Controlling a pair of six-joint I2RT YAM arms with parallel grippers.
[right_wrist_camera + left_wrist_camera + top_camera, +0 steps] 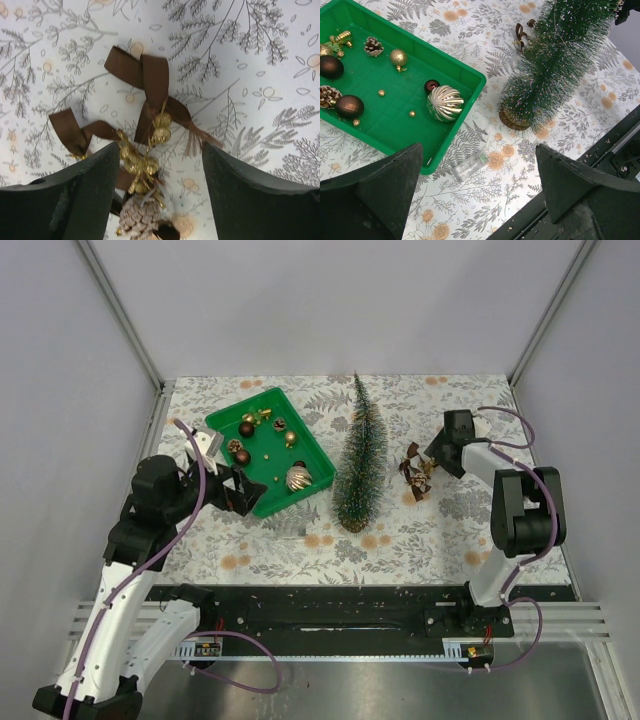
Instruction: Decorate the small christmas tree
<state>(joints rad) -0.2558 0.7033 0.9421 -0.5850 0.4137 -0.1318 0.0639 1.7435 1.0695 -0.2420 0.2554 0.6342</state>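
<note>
The small christmas tree (360,455) stands upright mid-table on its wooden disc; in the left wrist view the tree (555,55) fills the upper right. A brown ribbon ornament (415,475) with gold beads and a frosted pinecone lies on the cloth to the tree's right. My right gripper (438,452) is low over it. In the right wrist view the jaws (160,145) stand open on either side of the ornament's gold cluster (137,160) and pinecone (142,217), with a gap on the right side. My left gripper (238,490) hovers wide open and empty (477,147) by the tray's near corner.
A green tray (270,485) left of the tree holds a ribbed gold ball (445,102), brown balls (349,106), pinecones and small gold pieces. A clear plastic piece (470,165) lies on the cloth beside the tray. The black rail (350,605) runs along the near edge.
</note>
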